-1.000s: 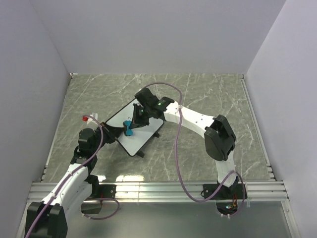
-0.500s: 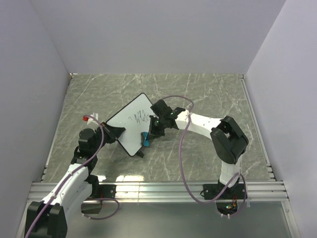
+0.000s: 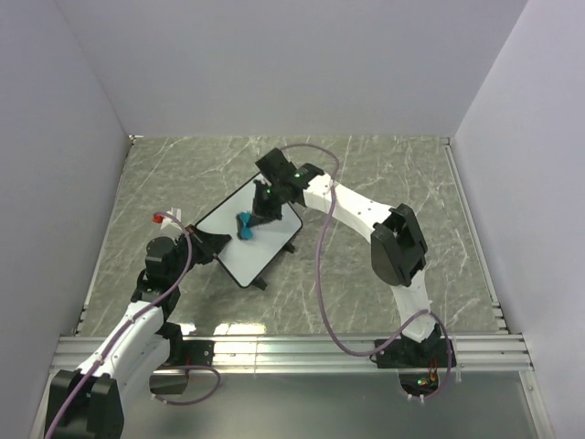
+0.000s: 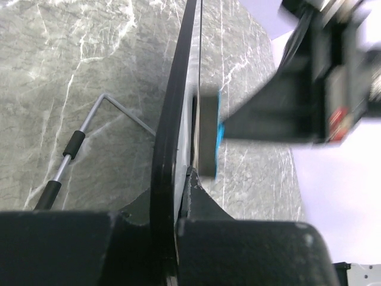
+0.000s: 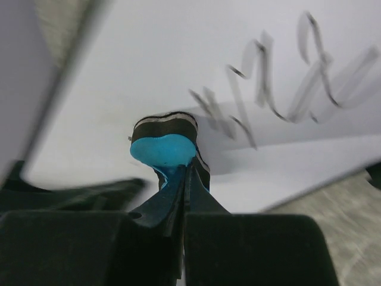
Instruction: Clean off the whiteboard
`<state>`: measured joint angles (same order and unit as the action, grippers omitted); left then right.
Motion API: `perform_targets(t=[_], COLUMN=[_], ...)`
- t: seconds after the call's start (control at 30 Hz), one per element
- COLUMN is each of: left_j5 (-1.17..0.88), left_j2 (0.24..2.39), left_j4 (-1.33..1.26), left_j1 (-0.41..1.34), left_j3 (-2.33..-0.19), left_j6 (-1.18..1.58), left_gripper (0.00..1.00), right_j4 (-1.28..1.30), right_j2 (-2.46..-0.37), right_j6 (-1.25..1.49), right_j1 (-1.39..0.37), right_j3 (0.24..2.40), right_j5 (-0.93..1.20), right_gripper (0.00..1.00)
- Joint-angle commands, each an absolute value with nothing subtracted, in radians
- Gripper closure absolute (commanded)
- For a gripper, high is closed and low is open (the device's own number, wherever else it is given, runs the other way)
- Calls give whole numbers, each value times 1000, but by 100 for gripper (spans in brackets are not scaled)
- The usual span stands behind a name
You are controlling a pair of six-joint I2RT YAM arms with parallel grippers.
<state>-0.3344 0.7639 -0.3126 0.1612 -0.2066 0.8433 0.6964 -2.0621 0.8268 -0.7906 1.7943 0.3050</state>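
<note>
Only right wrist shows scribbles (image 5: 280, 89), eraser (image 5: 164, 149) against whiteboard (image 5: 119, 65)

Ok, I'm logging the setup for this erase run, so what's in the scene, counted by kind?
Whiteboard: 1
Blue eraser: 1
Robot arms: 2 (left arm, right arm)
Small red item beside the left arm: 1, too small to identify
Total: 5
</note>
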Motion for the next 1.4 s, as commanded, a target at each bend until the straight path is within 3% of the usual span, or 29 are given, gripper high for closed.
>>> perform_targets(t=[0.0,0.2,0.37,0.73,0.93,1.1,1.37], left_j5=[-380,-379,-382,-382,-380,-379,-379], left_j2=[802,801,802,808,805,808,811], left_j4=[-123,-123,-126,-127,-127,-127,-130], left_j1=[195,196,199,201,202,201,202], left_j3=[-172,-170,-172,-172,-173,-173,-173], left_j6=[773,773,772,772,772,772,772], left_gripper=[100,100,100,100,100,100,100], right_j4=[617,641,664,630,588,598,658], right_j2=[-2147,-2250,-2253,-2074,-2022,-2046,-2170], right_j6=[876,920,911,861,848,857,899], right_j1=[-805,-816,-795,-647,-653,-695,-779], right_j3=[1954,2089,2051,1597,1480,1558,1925], right_j5=[298,310,273,163,170,196,285], right_gripper=[100,100,100,100,100,100,100])
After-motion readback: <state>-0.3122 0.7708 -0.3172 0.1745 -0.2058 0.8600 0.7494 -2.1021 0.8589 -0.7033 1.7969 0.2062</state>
